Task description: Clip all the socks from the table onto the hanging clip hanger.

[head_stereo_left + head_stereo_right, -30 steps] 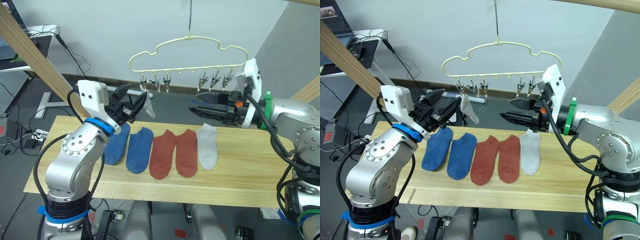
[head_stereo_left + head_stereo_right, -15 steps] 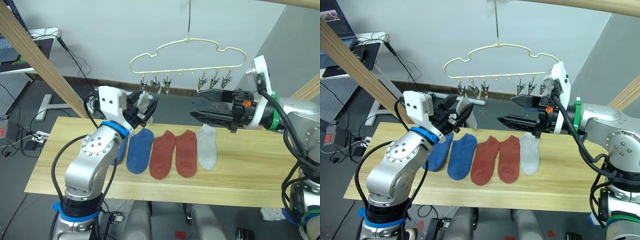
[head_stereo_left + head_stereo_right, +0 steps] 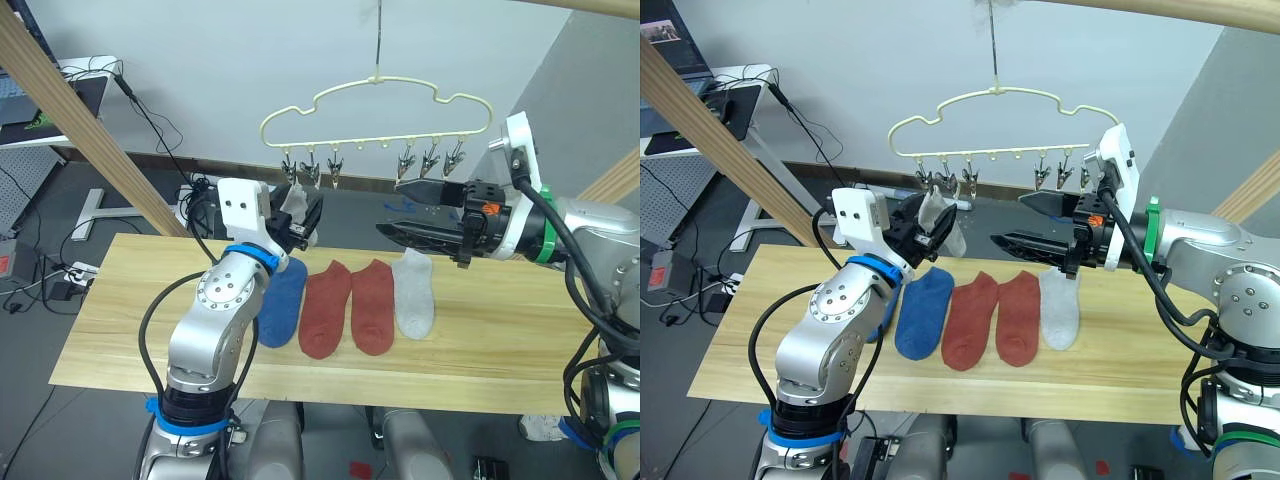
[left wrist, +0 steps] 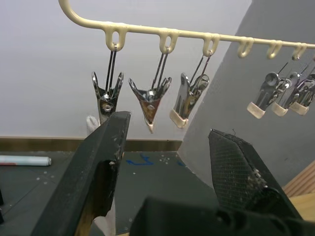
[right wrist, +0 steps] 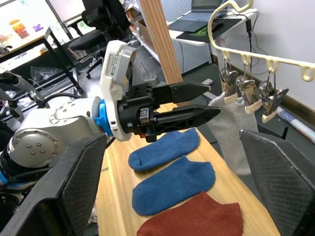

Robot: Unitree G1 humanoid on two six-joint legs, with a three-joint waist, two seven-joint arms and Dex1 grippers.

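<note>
1. The counter (image 3: 480, 350) is seen to carry five socks in a row: two blue socks (image 3: 924, 311) at the left, one of them largely hidden behind the left arm, two rust-red socks (image 3: 971, 318) in the middle, and one light grey sock (image 3: 1059, 305) at the right. Most of the task is judged to remain.

2. The clip hanger (image 3: 380, 112) is hung by its hook above the far edge of the counter. It swings freely, so a knock from either arm could set it swaying and spoil the aim at a clip.

3. A second grey sock (image 5: 231, 132) hangs from the leftmost clip (image 4: 105, 98). How firmly it is pinched cannot be told; a shallow bite could let it drop.

4. The right tool (image 3: 400, 206) is held wide and empty, level, just below the right-hand clips (image 3: 430, 158) and above the grey sock on the counter.

5. The left tool (image 4: 167, 147) is partly open and empty right beside the hung sock. If it is drawn back carelessly, a finger could snag the fabric and pull it free.
</note>
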